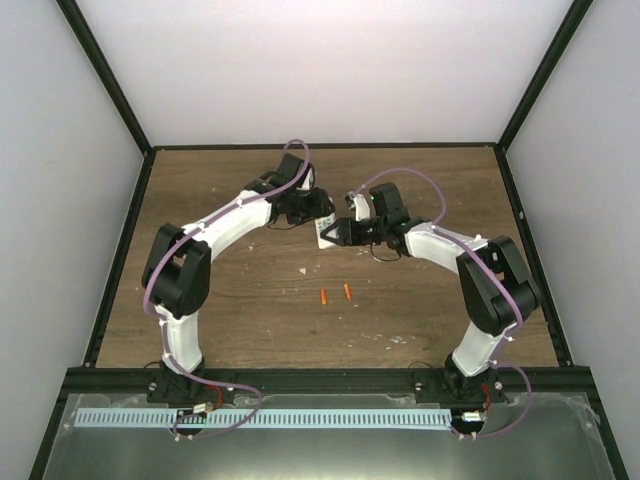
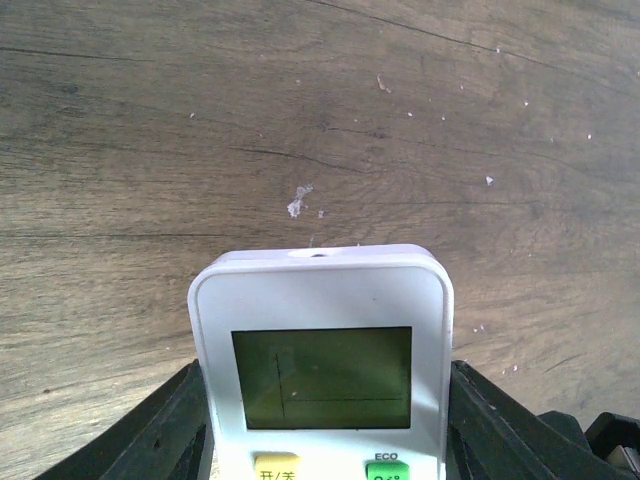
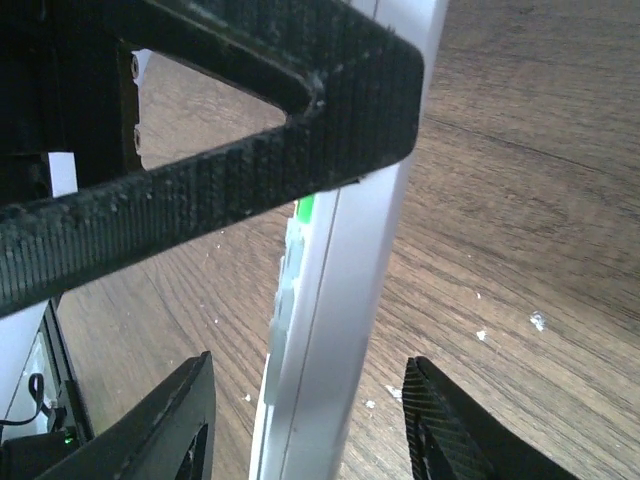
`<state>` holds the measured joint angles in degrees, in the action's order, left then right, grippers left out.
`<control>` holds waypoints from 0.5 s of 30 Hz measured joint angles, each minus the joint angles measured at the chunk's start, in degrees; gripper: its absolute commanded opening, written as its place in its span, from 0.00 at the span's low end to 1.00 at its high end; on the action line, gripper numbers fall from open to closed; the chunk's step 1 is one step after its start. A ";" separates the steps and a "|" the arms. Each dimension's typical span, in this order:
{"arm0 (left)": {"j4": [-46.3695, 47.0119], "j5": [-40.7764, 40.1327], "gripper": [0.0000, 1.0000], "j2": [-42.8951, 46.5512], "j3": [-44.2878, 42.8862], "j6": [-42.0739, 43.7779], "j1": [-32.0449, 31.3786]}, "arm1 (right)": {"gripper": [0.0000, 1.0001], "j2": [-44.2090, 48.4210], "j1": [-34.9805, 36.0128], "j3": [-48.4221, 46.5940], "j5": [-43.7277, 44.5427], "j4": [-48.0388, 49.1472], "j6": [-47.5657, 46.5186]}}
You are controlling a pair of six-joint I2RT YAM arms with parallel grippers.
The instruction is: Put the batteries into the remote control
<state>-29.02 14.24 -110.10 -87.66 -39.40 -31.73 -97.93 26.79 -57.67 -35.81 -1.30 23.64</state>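
The remote control [image 1: 326, 232], a white handset with a pale green screen, is held above the table at the back middle. My left gripper [image 1: 318, 222] is shut on it; in the left wrist view its black fingers [image 2: 180, 420] press both sides of the remote control [image 2: 322, 350], screen end pointing away. My right gripper [image 1: 335, 236] reaches in from the right. In the right wrist view the remote control [image 3: 345, 300] stands edge-on between the jaws of my right gripper [image 3: 310, 400], with a gap on each side. Two orange batteries [image 1: 323, 297] [image 1: 347, 291] lie on the table nearer the arms.
One black finger of the left gripper [image 3: 250, 130] crosses the top of the right wrist view. The brown wooden table [image 1: 240, 300] has black frame rails [image 1: 120, 260] along its left and right edges and white walls behind. Small white specks [image 2: 298, 200] dot the wood.
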 measured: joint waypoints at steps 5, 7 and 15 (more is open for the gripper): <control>0.35 -0.55 0.07 0.79 0.85 -0.98 -0.17 | 0.31 -0.15 0.02 -0.83 -0.74 -0.02 -0.39; 0.42 -1.11 0.07 1.01 1.07 -1.25 -0.22 | 0.31 -0.20 0.04 -1.07 -0.98 -0.11 -0.57; 0.87 -3.23 0.07 1.57 1.33 -2.62 -0.31 | 0.22 -0.81 0.04 -1.55 -1.29 -0.72 -0.72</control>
<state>-28.14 11.00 -108.53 -86.32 -42.02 -32.03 -98.74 26.83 -59.22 -37.10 -2.02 22.92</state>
